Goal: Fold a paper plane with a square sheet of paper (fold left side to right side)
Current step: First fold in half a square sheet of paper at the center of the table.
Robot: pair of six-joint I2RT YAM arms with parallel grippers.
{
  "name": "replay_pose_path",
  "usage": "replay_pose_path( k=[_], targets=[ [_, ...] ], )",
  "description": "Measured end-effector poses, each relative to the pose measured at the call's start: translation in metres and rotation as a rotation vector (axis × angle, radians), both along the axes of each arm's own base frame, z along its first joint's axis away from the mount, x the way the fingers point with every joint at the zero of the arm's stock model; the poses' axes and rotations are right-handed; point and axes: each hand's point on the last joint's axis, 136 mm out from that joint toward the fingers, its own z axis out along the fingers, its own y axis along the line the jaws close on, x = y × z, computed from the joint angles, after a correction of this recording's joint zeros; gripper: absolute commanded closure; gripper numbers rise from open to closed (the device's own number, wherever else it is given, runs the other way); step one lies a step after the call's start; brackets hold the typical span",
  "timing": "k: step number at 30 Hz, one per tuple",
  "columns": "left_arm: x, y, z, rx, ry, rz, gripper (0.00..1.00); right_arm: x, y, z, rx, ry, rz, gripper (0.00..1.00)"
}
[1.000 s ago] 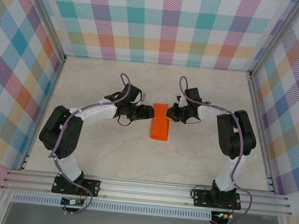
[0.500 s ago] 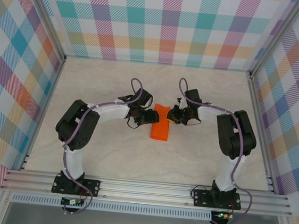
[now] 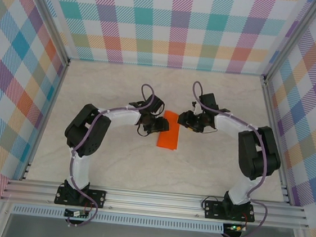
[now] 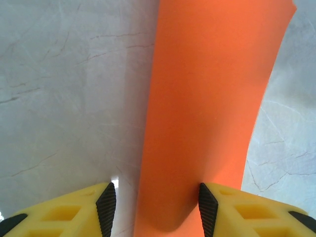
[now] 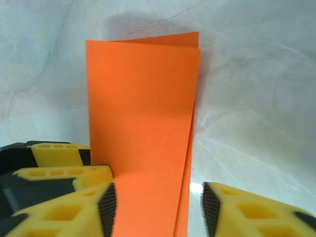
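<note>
The square sheet of paper is bright orange and lies folded in half as a narrow strip on the table's middle. My left gripper is at its upper left edge and my right gripper at its upper right corner. In the left wrist view the paper runs up from between my open left gripper; the right pad touches it and the left pad stands clear. In the right wrist view the two-layered paper lies under my open right gripper, and the left gripper's yellow fingers show beside it.
The pale marble-patterned tabletop is bounded by checked walls at the back and sides. An aluminium rail with both arm bases runs along the near edge.
The right gripper has opened from shut and let go of the paper's corner. The left arm has swung right, bringing its gripper over the paper's left edge with its jaws narrowed a little.
</note>
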Motion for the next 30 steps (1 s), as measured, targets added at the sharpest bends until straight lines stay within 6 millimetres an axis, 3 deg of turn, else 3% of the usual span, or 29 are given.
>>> replay_pose_path(
  k=[3,11,30],
  targets=[
    [-0.001,0.000,0.000,0.002,0.002,-0.001,0.48,-0.004,-0.014,-0.001,-0.051,-0.009,-0.020,0.44],
    [0.000,-0.003,0.000,0.013,0.002,0.007,0.46,-0.035,-0.042,-0.039,-0.170,0.100,-0.048,0.52],
    [0.003,-0.003,-0.001,0.020,0.039,0.066,0.45,-0.038,-0.045,-0.045,-0.190,0.118,-0.050,0.53]
  ],
)
